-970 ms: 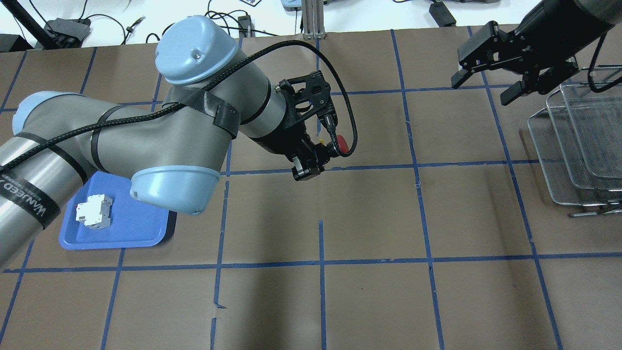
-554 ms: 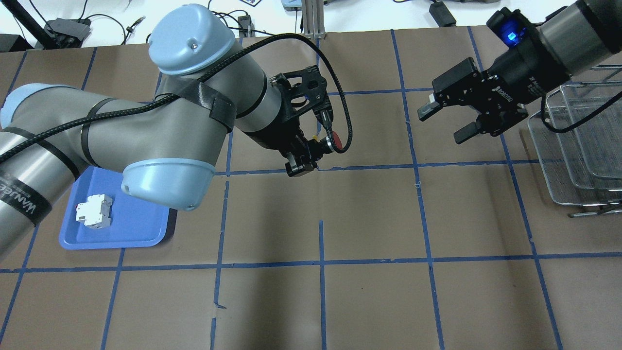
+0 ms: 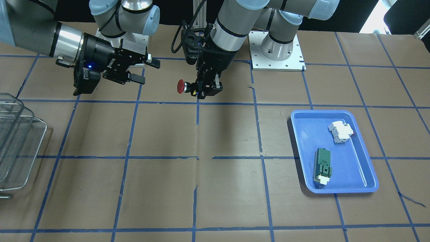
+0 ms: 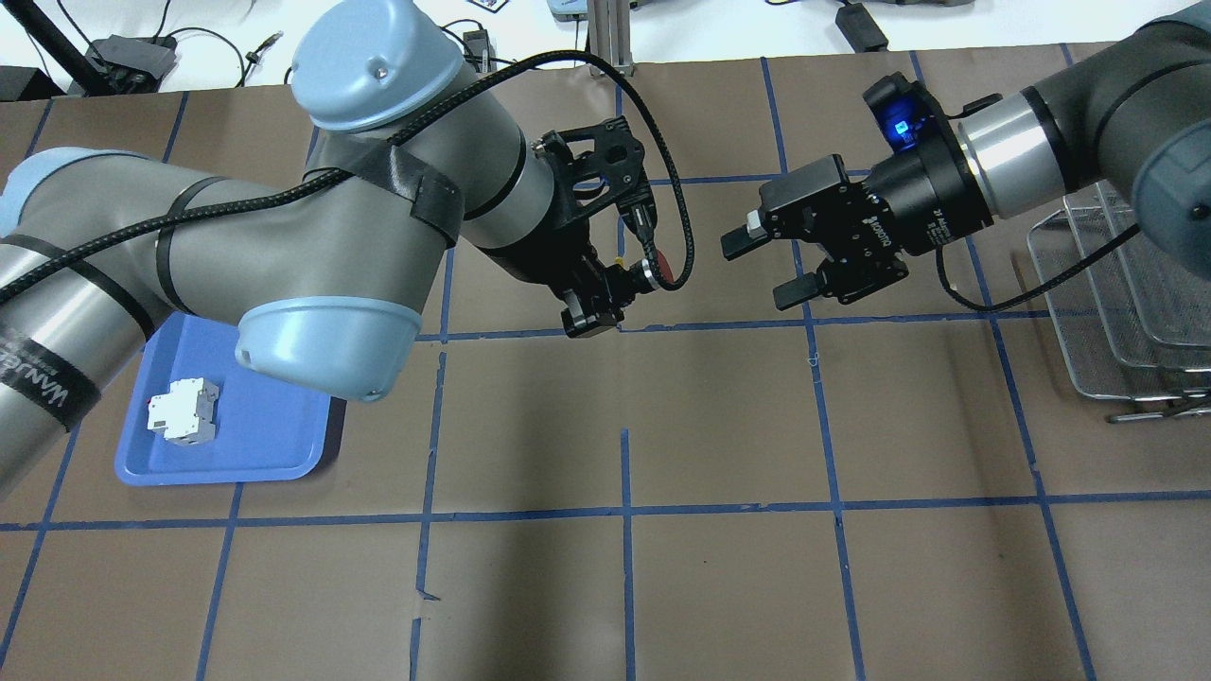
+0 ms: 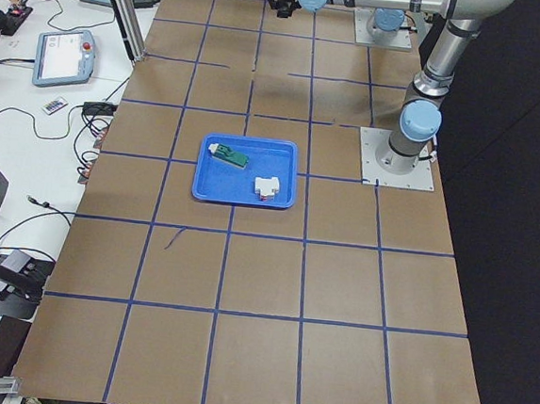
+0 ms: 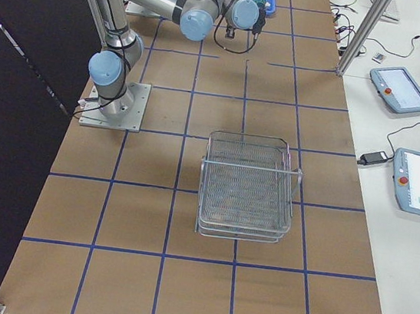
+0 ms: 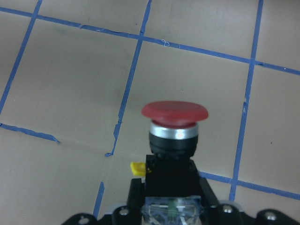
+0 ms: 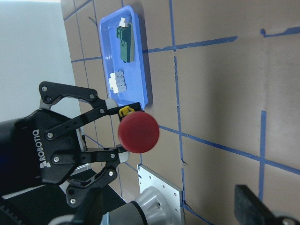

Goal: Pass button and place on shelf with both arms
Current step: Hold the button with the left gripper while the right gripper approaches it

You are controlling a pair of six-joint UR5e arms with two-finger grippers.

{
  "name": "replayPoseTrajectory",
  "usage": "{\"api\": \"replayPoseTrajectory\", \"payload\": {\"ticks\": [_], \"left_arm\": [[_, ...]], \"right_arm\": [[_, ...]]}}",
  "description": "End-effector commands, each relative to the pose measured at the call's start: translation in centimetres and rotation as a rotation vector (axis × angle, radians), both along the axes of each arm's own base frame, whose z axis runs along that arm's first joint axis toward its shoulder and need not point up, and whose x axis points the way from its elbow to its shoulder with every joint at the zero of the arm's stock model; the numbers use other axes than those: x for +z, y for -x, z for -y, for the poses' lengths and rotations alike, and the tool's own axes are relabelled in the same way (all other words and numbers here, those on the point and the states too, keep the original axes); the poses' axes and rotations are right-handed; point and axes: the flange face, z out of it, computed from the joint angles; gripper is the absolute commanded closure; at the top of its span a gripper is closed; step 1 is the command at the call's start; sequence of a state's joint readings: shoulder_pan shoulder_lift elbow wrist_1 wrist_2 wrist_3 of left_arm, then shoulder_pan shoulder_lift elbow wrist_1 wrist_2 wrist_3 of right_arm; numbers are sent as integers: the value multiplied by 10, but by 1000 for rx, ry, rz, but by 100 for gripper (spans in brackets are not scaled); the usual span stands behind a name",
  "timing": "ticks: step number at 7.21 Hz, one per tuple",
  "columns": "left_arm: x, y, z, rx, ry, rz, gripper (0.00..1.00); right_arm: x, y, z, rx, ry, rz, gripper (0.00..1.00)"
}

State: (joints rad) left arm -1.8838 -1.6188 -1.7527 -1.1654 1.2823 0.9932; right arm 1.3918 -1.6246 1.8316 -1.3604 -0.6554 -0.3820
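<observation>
My left gripper [image 4: 610, 288] is shut on the black body of the button [image 4: 668, 270] and holds it above the table, its red cap pointing at the right arm. The button also shows in the front view [image 3: 181, 86], the left wrist view [image 7: 174, 112] and the right wrist view [image 8: 138, 132]. My right gripper [image 4: 760, 270] is open and empty, level with the cap and a short gap to its right, jaws facing it. It also shows in the front view [image 3: 147, 71]. The wire-mesh shelf [image 4: 1116, 312] stands on the table's right part.
A blue tray [image 4: 255, 445] at the left holds a white breaker block [image 4: 183, 411] and a green module [image 3: 322, 164]. Brown paper with a blue tape grid covers the table. Cables and tablets lie beyond the far edge.
My right arm has swung left from beside the shelf toward the button, its gripper open and turned to face the cap. My left gripper has kept the button almost in place.
</observation>
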Motion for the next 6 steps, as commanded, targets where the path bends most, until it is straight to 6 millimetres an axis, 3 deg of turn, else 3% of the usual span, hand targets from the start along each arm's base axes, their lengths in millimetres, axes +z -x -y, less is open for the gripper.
{"api": "replayPoseTrajectory", "payload": {"ticks": [1, 3, 5, 6], "left_arm": [[1, 2, -1, -1, 1, -4, 100], [3, 2, -2, -2, 5, -7, 100], [5, 2, -2, -4, 8, -12, 100], [7, 3, -3, -6, 9, -32, 100]], "right_arm": [[-2, -30, 1, 51, 59, 22, 0], [-3, -30, 4, 53, 84, 22, 0], [-29, -33, 0, 29, 76, 73, 8], [-27, -33, 1, -1, 60, 69, 3]]}}
